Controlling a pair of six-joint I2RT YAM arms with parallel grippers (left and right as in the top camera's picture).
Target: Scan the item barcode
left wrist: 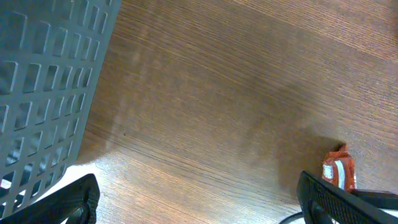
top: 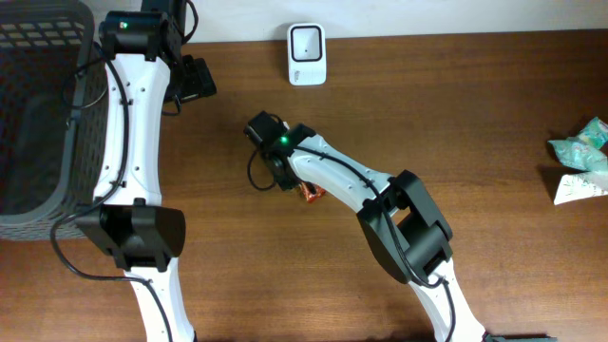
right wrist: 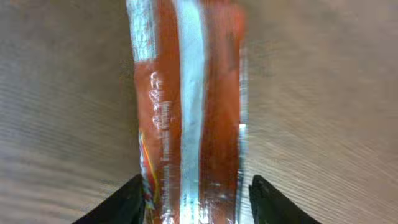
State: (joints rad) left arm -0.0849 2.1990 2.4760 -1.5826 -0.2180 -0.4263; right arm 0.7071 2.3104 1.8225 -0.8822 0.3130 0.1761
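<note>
There is one table (top: 475, 114), with two arms (top: 128, 123) (top: 332, 176), one basket (top: 38, 114) far left, one scanner (top: 307, 53) at the far edge, one red packet (top: 313, 194) in the middle and two bags (top: 584, 142) (top: 579, 186) on the right.

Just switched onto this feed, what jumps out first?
An orange-red packet with a silver seam fills the right wrist view, lying on the wooden table between the spread fingers of the right hand. Overhead, a white scanner stands at the top centre of the table, and a dark grey basket takes up the left side.
</note>
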